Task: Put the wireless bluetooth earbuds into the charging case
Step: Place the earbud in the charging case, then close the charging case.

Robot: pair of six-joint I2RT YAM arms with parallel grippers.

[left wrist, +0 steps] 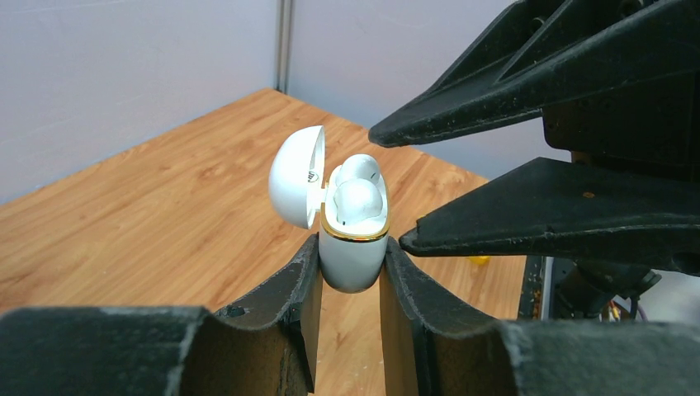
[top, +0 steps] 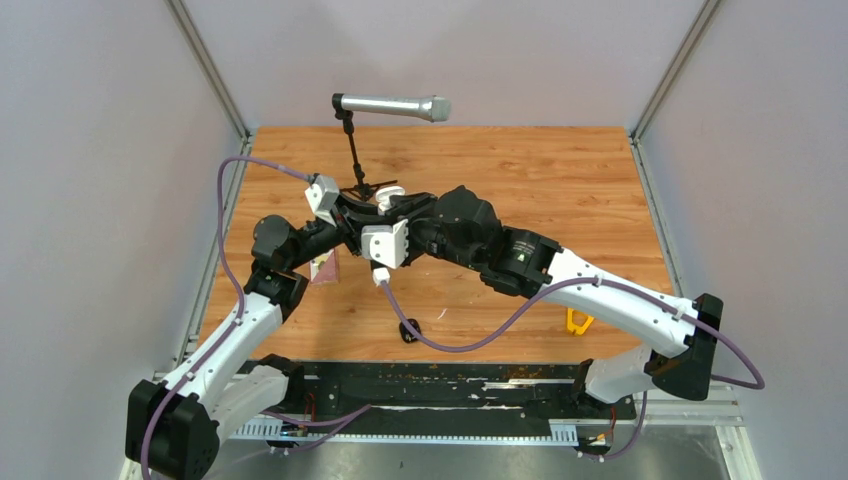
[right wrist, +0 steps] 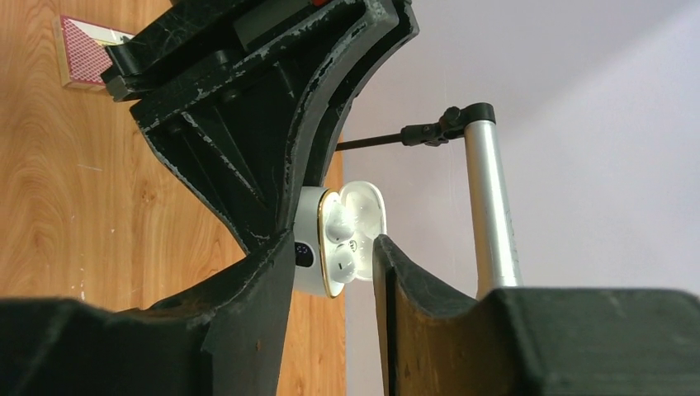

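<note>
My left gripper (left wrist: pixel 352 247) is shut on a white charging case (left wrist: pixel 352 262) with a gold rim, held upright above the table. Its lid (left wrist: pixel 295 175) is swung open to the left. Two white earbuds (left wrist: pixel 359 199) sit in the case's wells, and the right wrist view shows them too (right wrist: pixel 344 264). My right gripper (right wrist: pixel 334 246) is open around the case's open top (right wrist: pixel 312 252), one finger by the case's side and the other by the lid, gripping nothing. From the left wrist, the right gripper's fingers (left wrist: pixel 528 206) reach in from the right, beside the case.
A silver microphone (top: pixel 392 105) on a black stand rises at the back, close behind the grippers. A red card box (top: pixel 325 268) lies under the left arm. A small black object (top: pixel 410 331) and a yellow piece (top: pixel 578 321) lie near the front.
</note>
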